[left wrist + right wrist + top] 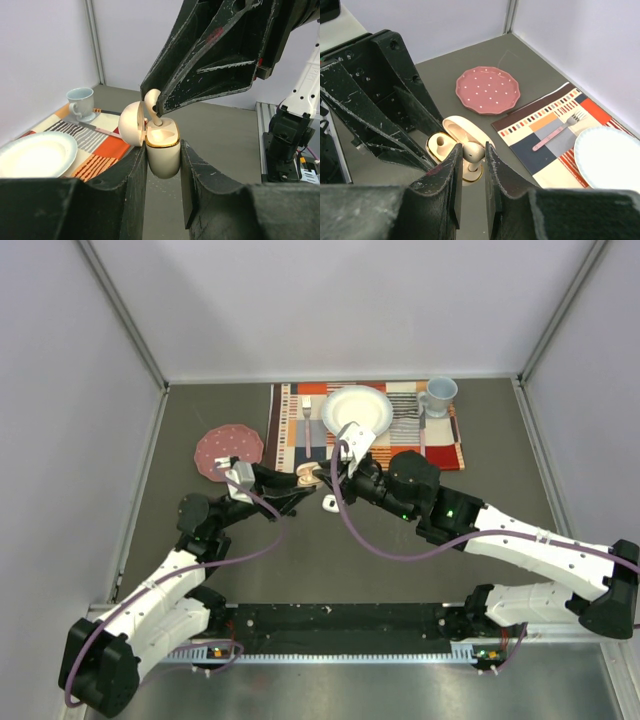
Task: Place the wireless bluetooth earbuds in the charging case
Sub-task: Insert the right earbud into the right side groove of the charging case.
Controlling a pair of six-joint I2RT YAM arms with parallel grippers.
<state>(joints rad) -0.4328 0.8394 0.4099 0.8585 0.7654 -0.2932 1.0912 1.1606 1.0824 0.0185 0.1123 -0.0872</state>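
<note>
Right gripper (471, 166): jaws nearly closed, pinching one earbud (473, 149) by its head, nothing else held
Left gripper (164, 172): jaws closed tight on the sides of the charging case (162, 150), gripping it below its rim
Earbud: pale, stemmed, between the right fingers directly over the case; stem points down into the case mouth, head above the gold rim, not fully seated
Charging case: pale body with a gold rim, upright, lifted off the table in the left wrist view; lid (132, 122) hinged open to one side
Second bud (440, 143): none sitting in the other well of the case
Arms: both reach to mid-table, grippers meeting tip to tip just in front of the placemat (442, 443)
White plate (356, 410): on the placemat, behind the grippers
Fork (560, 131): pink handle, lying on the placemat beside the white plate
Mug (438, 393): pale blue, at the far right corner of the placemat
Pink plate (228, 450): dotted, on the table left of the placemat
Small white item (330, 503): on the table just in front of the grippers, too small to identify
</note>
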